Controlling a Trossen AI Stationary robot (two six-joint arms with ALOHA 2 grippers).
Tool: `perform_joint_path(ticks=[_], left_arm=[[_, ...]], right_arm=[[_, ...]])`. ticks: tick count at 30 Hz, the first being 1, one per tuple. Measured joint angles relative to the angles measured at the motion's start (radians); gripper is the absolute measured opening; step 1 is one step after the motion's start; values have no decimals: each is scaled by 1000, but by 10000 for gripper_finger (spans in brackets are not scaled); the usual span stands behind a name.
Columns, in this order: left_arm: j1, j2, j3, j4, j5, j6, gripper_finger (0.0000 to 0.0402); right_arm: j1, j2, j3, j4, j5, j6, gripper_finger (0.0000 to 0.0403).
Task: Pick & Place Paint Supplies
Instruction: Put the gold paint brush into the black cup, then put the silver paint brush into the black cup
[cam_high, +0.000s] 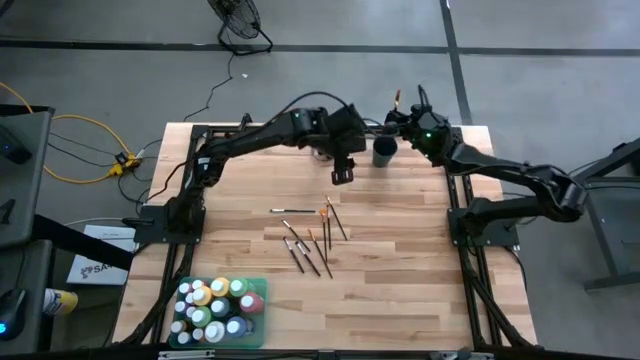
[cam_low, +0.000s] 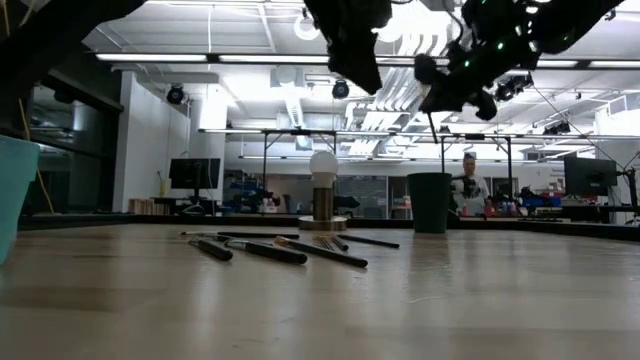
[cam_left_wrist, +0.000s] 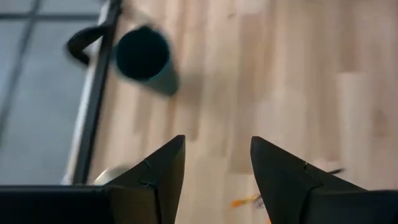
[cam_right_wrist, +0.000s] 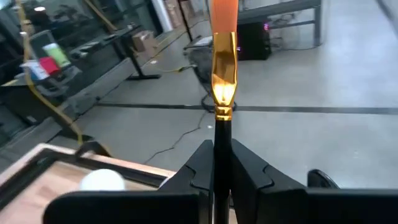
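Several thin brushes (cam_high: 310, 237) lie flat on the wooden table's middle, also seen in the low view (cam_low: 285, 250). One more brush, with a black handle, gold ferrule and orange bristles (cam_right_wrist: 224, 15), is in my right gripper (cam_right_wrist: 222, 149), which is shut on it near the table's far edge (cam_high: 402, 112), beside the dark cup (cam_high: 385, 152). My left gripper (cam_left_wrist: 217, 146) hangs open above the table (cam_high: 342, 175), between the cup and the lying brushes, touching nothing. Paint bottles (cam_high: 215, 305) stand in a teal tray (cam_high: 258, 288) at the near left. My right gripper pinches the brush's black handle (cam_right_wrist: 222, 134) between its two fingers, just behind the gold ferrule. The brush stands upright across the fingers, and its bristle end sticks up above the fingertips. The fingers point roughly level toward the left, a little toward the far edge. The brush is lifted clear of the table.
A white ball on a metal base (cam_low: 323, 170) stands at the far edge, left of the dark cup (cam_low: 430, 202). The black frame rails (cam_high: 460, 215) run along both table sides. Bare wood lies at the near right.
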Motion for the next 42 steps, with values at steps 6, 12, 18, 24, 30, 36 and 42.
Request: perform_joint_path(ticks=[6, 12, 18, 24, 30, 36, 42], left_arm=[[22, 0, 0, 59, 156, 39, 177], [10, -10, 0, 120, 226, 23, 177], [3, -10, 0, 126, 232, 7, 177], [4, -21, 0, 132, 190, -12, 177], [4, -42, 0, 153, 142, -27, 177], [-4, -82, 0, 142, 90, -64, 177], [-37, -134, 0, 98, 15, -106, 177]], right_arm=[[0, 116, -10, 55, 53, 30, 20], [1, 194, -10, 88, 89, 51, 20], [0, 200, -10, 88, 119, 23, 21], [0, 200, -10, 37, 105, 0, 41], [0, 200, -10, 20, 101, 2, 49], [0, 196, -10, -4, 61, -1, 50], [0, 108, -10, -49, -122, 17, 52]])
